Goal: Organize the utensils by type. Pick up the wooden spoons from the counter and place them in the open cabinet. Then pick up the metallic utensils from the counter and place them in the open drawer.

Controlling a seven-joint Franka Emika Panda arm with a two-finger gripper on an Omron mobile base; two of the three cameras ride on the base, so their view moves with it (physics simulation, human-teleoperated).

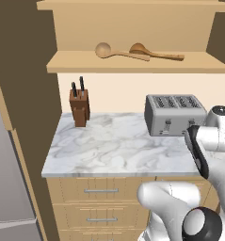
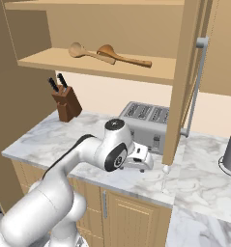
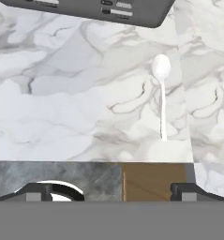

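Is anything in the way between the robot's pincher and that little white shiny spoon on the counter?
Nothing visible is. The small whitish metal spoon lies alone on the white-and-grey marbled counter, with bare stone between it and the two-finger gripper. The silver four-slot toaster stands behind it, off the path.

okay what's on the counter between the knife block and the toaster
Nothing: in the left base view, the stretch of counter between the knife block and the toaster is bare marble.

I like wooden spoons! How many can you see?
2. One wooden spoon lies on the open cabinet shelf; the other lies beside it, their ends close together.
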